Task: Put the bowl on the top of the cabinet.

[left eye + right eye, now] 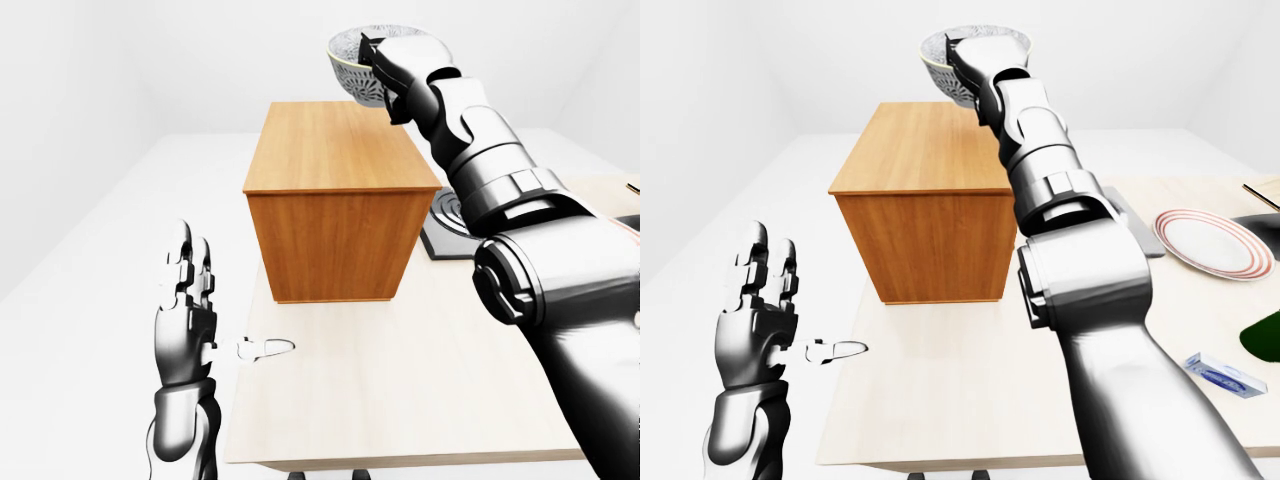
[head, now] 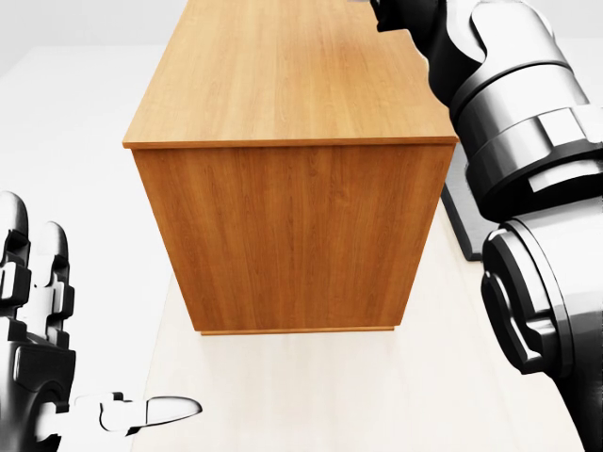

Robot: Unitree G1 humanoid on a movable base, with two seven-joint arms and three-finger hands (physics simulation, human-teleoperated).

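A patterned grey-white bowl (image 1: pixel 346 63) is held in the air above the far end of the wooden cabinet (image 1: pixel 335 160), clear of its flat top (image 2: pixel 283 75). My right hand (image 1: pixel 378 72) is shut on the bowl's rim, the arm stretched up and over the cabinet from the right. In the right-eye view the bowl (image 1: pixel 940 58) shows just above the cabinet's far edge. My left hand (image 1: pixel 188 290) stands open and upright at the lower left, beside the table's left edge, holding nothing.
The cabinet stands on a pale table (image 1: pixel 940 400). A grey burner plate (image 1: pixel 447 215) lies right of the cabinet. Further right are a striped plate (image 1: pixel 1210 243), a small blue-white box (image 1: pixel 1220 371) and a dark green object (image 1: pixel 1265 335).
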